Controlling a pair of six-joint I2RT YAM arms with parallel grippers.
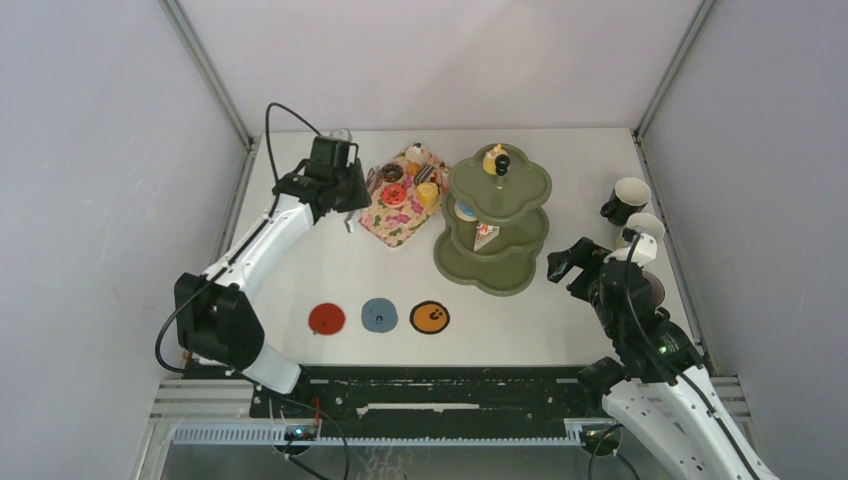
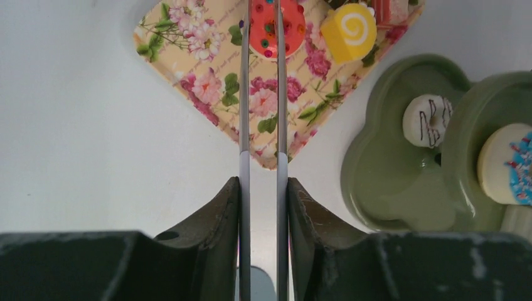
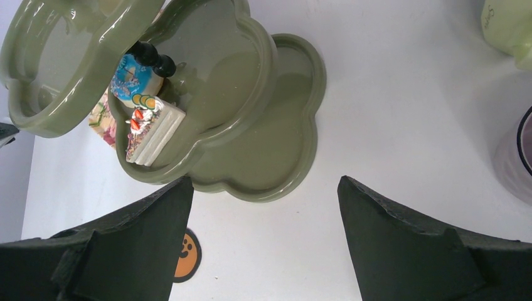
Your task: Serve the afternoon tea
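Across the white table (image 1: pixel 300 270), the left gripper (image 2: pixel 262 185) reaches over the floral tray (image 2: pixel 201 94), clamping tongs (image 2: pixel 244 125); the right gripper (image 3: pixel 265 182) hovers spread wide beside the stand (image 3: pixel 282 125).

3 coasters (image 1: pixel 379 315), 3 mugs (image 1: pixel 628 200), 1 grn stand (image 1: pixel 500 272), 1 tray (image 1: pixel 384 226)

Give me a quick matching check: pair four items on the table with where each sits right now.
Things: 1 red donut; 2 cake slice; 3 orange coaster; 4 yellow treat.
Places: A middle tier of the stand; B bare table; C floral tray; D top tier, beside the black knob.
Pairs: 1-C, 2-A, 3-B, 4-D.
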